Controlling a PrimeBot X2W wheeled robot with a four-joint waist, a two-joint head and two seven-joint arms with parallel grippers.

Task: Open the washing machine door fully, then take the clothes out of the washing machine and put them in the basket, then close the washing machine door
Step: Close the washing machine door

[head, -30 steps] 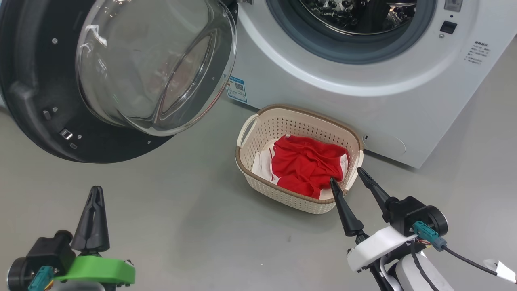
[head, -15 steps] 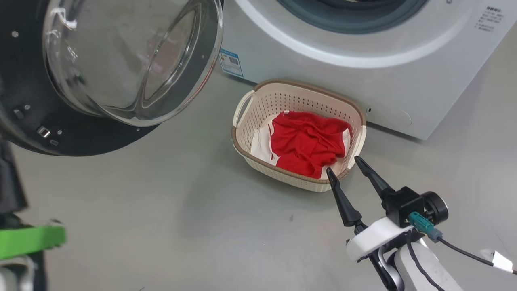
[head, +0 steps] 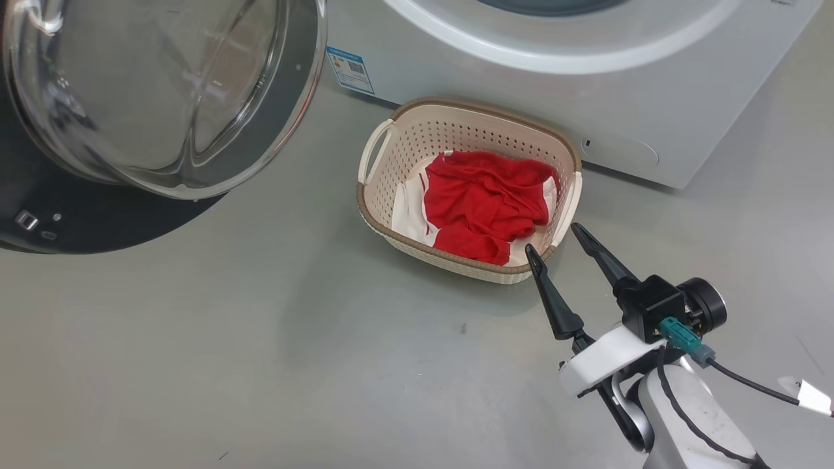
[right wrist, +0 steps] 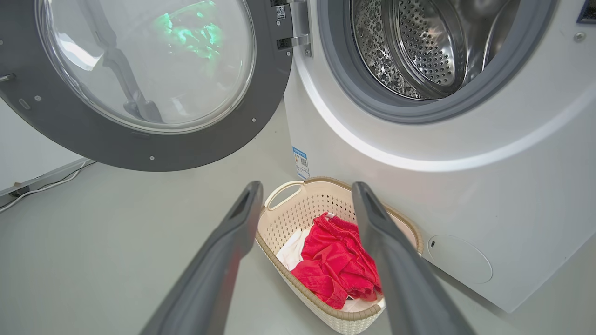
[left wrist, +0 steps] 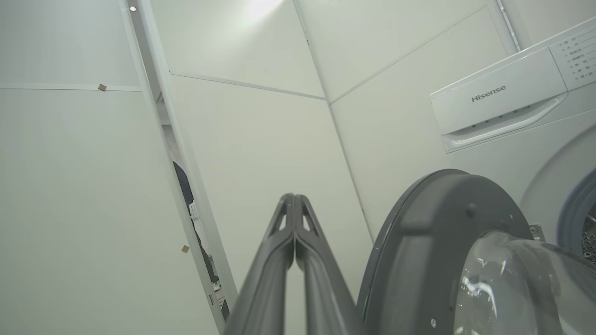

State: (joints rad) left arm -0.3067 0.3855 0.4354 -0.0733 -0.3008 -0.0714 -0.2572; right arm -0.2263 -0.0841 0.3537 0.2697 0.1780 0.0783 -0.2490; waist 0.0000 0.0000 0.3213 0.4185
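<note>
The washing machine door (head: 156,98) stands swung wide open at the upper left, its glass bowl (right wrist: 149,60) bulging outward. The white washing machine (head: 586,85) is behind the basket; its steel drum (right wrist: 419,46) looks bare of clothes. Red clothes with white trim (head: 485,202) lie in the cream basket (head: 391,156) on the floor. My right gripper (head: 554,238) is open and holds nothing, just in front of the basket's near right corner. My left gripper (left wrist: 294,197) is shut on nothing, raised beside the door's outer rim (left wrist: 419,242), pointing at the wall.
Grey floor (head: 260,358) spreads in front of the basket and under the door. White wall panels (left wrist: 233,139) stand left of the machine. A cable (right wrist: 42,186) runs along the wall's base.
The head camera has tilted down and shifted, so the drum slid out of its picture, and my left gripper moved up and out of it. My right gripper stays open near the basket's corner.
</note>
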